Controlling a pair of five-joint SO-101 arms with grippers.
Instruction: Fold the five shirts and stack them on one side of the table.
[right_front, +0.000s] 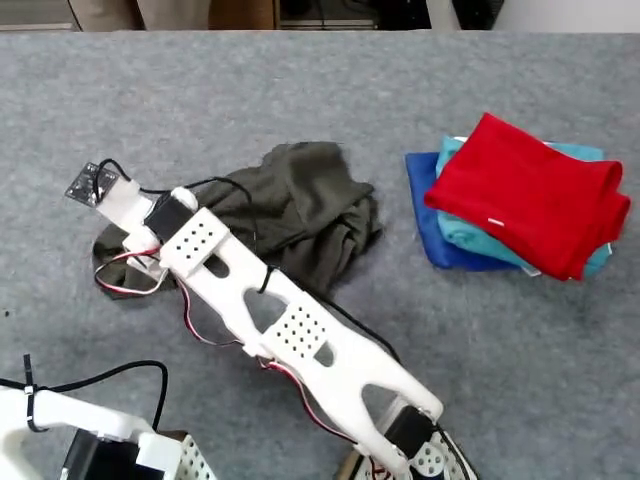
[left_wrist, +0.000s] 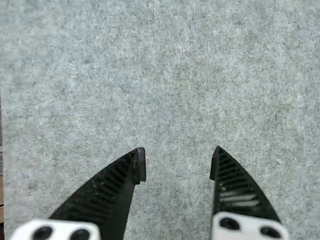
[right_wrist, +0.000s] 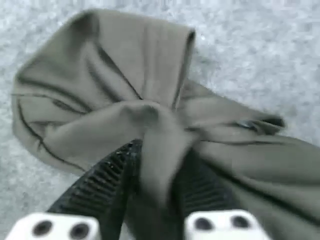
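The right arm (right_front: 290, 320) is stretching from the desk's near edge toward its left side, its right gripper (right_wrist: 160, 165) pinching a bunched fold of the olive shirt (right_front: 310, 210) between black ribbed fingers (right_wrist: 107, 175). The olive shirt is lying crumpled and unfolded around the middle of the desk (right_front: 300, 90), one part of it trailing under the arm's wrist toward the left edge. Black and red cables are looping beside the arm over the cloth.

Near the right edge, three folded shirts are sitting in one stack: the red shirt (right_front: 525, 190) is lying on top, the teal shirt (right_front: 458, 232) is showing under it, and the blue shirt (right_front: 420, 180) is sticking out at the bottom on the side facing the olive shirt. The stack is resting just a little apart from the olive shirt.

The left arm (right_front: 60, 415) is sitting at the near left corner. The left gripper (left_wrist: 178, 160) is hanging with its fingers spread over bare covering, nothing between them.

Grey felt-like covering is running across the whole desk. Beyond the far edge, a strip of wooden furniture (right_front: 240, 12) is showing.

A small white tag (right_front: 495, 222) is showing on the red shirt, too small to read.
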